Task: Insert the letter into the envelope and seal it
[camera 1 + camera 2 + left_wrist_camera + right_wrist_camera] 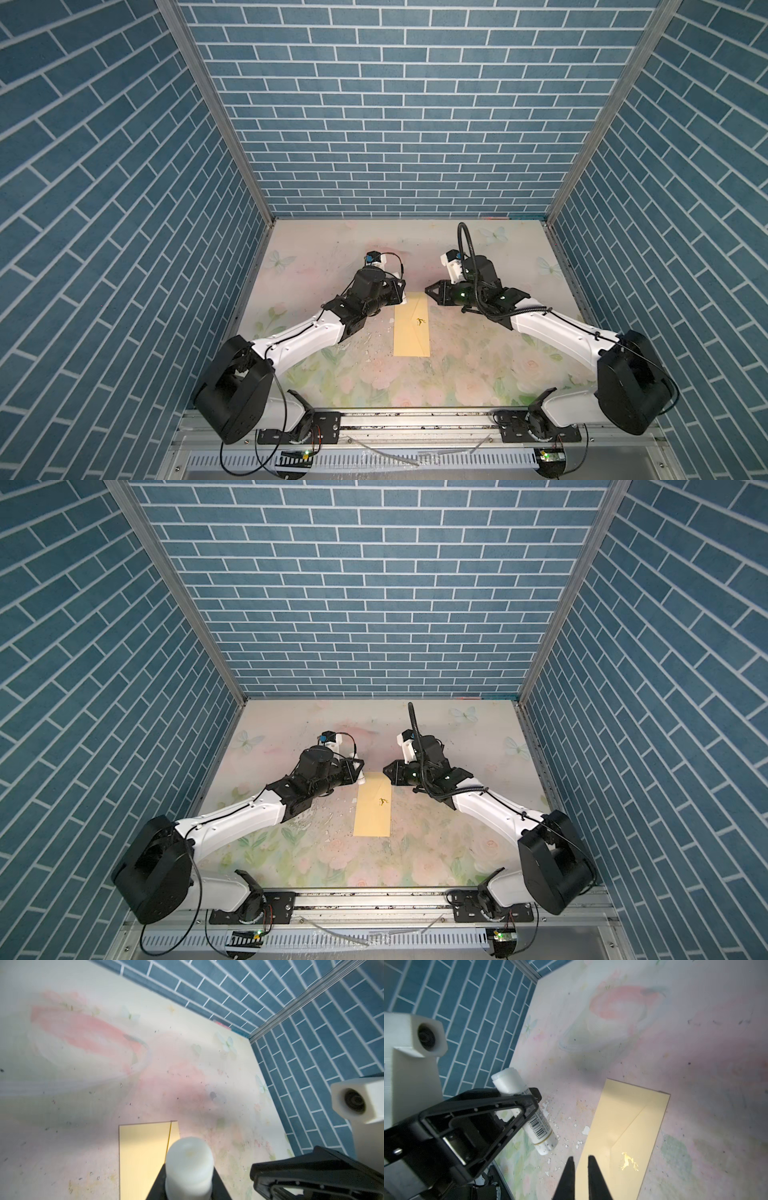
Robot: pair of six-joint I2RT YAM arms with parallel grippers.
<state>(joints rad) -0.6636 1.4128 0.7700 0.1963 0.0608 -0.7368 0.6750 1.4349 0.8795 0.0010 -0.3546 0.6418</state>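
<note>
Both arms reach inward; left tool clamps glue stick; right tool empty, jaws narrowly apart.

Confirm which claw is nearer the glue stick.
Left. The left claw is shut on the glue stick beside a far corner of the envelope. The right claw sits across the envelope's far end, clear of the stick.

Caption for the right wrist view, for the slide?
Left gripper holds the glue stick beside the envelope, flap folded down; right gripper, jaws slightly apart, sits at the envelope's edge.
</note>
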